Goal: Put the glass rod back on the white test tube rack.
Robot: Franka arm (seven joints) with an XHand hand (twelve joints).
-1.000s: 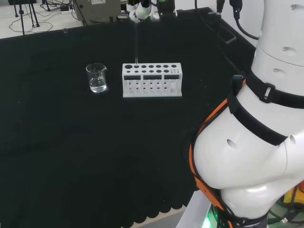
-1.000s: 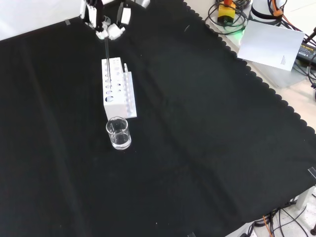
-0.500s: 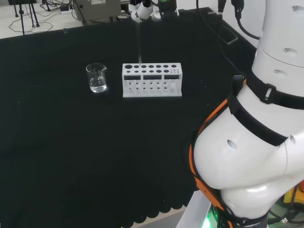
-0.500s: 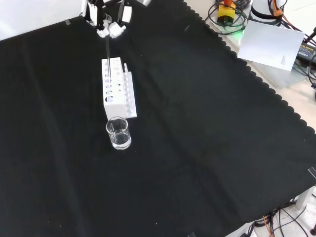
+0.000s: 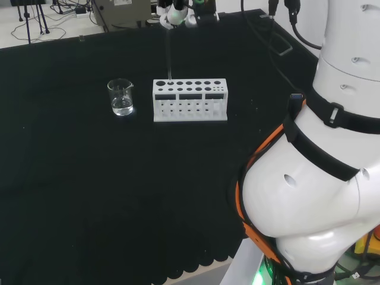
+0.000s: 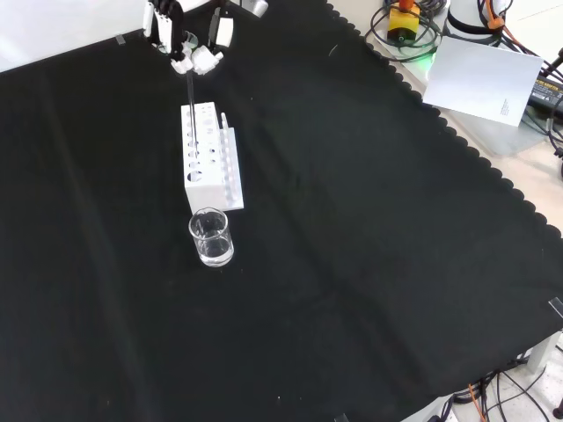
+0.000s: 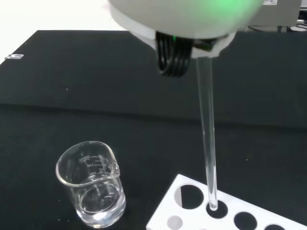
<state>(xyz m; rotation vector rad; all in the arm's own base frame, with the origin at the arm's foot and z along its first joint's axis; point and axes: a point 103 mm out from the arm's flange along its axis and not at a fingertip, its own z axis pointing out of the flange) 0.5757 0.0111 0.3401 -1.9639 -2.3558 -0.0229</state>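
Cloth (image 6: 352, 220), black with scalloped edge, bears rack (image 6: 208, 158) and beaker (image 6: 211, 237).

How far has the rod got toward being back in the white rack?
Done: the glass rod is upright over the white test tube rack, its lower tip at or just inside a hole near the end by the beaker. In hand: the hand holds the rod's top. Left: lowering it fully and letting go.

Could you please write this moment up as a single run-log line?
phase: inserting | hand: shut on glass rod | rod: near upright, tip in a hole of the white test tube rack | beaker: beside rack, untouched
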